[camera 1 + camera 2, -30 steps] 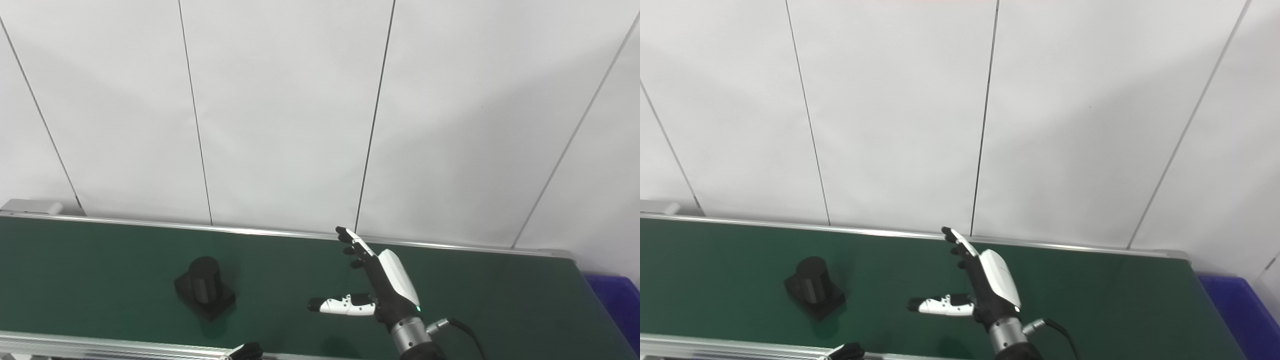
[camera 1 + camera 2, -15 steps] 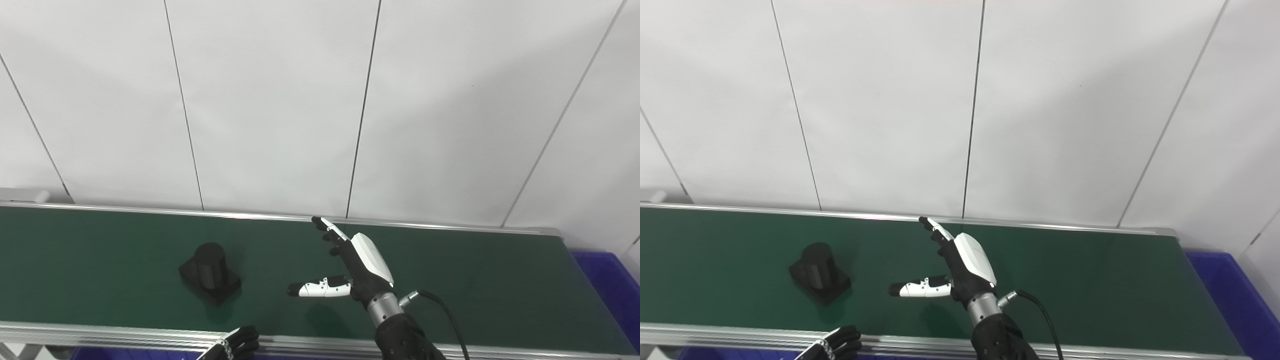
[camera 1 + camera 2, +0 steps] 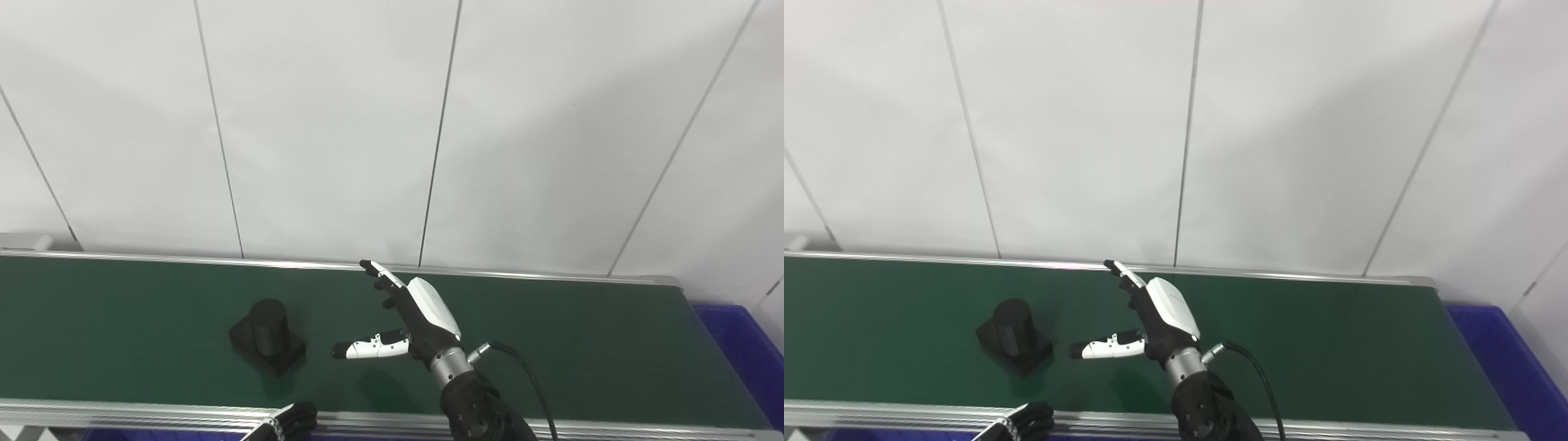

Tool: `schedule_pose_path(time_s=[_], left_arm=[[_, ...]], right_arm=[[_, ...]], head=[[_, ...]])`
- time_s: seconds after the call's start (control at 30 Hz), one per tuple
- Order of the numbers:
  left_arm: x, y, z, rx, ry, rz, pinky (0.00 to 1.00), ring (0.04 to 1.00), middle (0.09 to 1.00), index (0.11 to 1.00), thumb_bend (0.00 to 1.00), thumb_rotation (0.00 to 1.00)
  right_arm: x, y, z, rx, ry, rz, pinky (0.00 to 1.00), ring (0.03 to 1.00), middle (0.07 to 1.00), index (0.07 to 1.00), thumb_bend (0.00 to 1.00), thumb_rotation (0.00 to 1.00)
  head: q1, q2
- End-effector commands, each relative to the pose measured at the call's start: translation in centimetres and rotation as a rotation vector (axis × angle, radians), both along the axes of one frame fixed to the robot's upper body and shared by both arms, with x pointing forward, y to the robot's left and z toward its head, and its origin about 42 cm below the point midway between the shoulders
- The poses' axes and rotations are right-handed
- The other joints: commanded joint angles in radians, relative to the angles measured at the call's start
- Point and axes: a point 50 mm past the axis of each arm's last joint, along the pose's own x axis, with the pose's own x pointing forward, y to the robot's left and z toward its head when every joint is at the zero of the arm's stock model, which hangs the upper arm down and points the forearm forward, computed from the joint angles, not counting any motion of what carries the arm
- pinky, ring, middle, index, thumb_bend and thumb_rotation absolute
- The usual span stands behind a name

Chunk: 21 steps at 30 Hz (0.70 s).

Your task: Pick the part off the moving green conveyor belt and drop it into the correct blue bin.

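**Open right hand just beside the black part on the belt**

Your right hand point(image 3: 422, 321) hangs over the green conveyor belt point(image 3: 612, 355) with nothing in it, fingers point(image 3: 383, 278) stretched toward the far rail and the thumb point(image 3: 367, 348) splayed out sideways to your left. That thumb points straight at the part point(image 3: 267, 337), a black piece with a round post standing upright on a squarish base. The part sits on the belt toward its near edge, to the left of your hand, and there's a clear strip of green between thumb tip and base, so no contact. A black cable point(image 3: 527, 380) loops off the wrist and runs back across the belt.

Your left hand point(image 3: 1020, 422) barely peeks in at the bottom edge, just in front of the near aluminium rail point(image 3: 122, 413); you can't tell from here whether it's open or closed.

Off the right end of the belt you've got the blue bin point(image 3: 1494, 349), well apart from both part and hand.
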Motion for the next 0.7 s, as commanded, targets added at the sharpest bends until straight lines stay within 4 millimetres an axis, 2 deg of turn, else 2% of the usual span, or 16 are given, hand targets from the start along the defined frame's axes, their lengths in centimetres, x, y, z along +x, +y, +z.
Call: schedule_pose_path(time_s=[0.0, 0.17, 0.53, 0.67], left_arm=[[0.0, 0.1, 1.1, -0.008, -0.071, -0.007, 0.83, 0.838, 0.842, 0.836, 0.87, 0.09], [-0.3, 0.1, 1.0, -0.025, -0.069, -0.011, 0.84, 0.843, 0.845, 0.832, 0.87, 0.08], [-0.9, 0.1, 1.3, -0.025, -0.075, -0.005, 0.82, 0.836, 0.837, 0.823, 0.88, 0.09], [-1.0, 0.0, 1.4, -0.029, -0.078, -0.002, 0.82, 0.831, 0.833, 0.818, 0.88, 0.1]], right_arm=[[0.8, 1.8, 2.5, 0.015, -0.056, 0.027, 0.73, 0.872, 0.918, 0.931, 0.93, 0.41], [1.5, 3.1, 2.4, 0.006, -0.025, 0.044, 0.72, 0.871, 0.922, 0.934, 0.94, 0.42], [2.6, 5.6, 1.8, -0.026, 0.007, 0.084, 0.78, 0.889, 0.929, 0.937, 0.95, 0.39], [2.9, 6.3, 1.3, -0.038, 0.025, 0.088, 0.76, 0.875, 0.922, 0.939, 0.95, 0.39]], head=[[0.001, 0.001], [0.009, 0.005], [0.021, 0.007], [0.024, 0.009]])
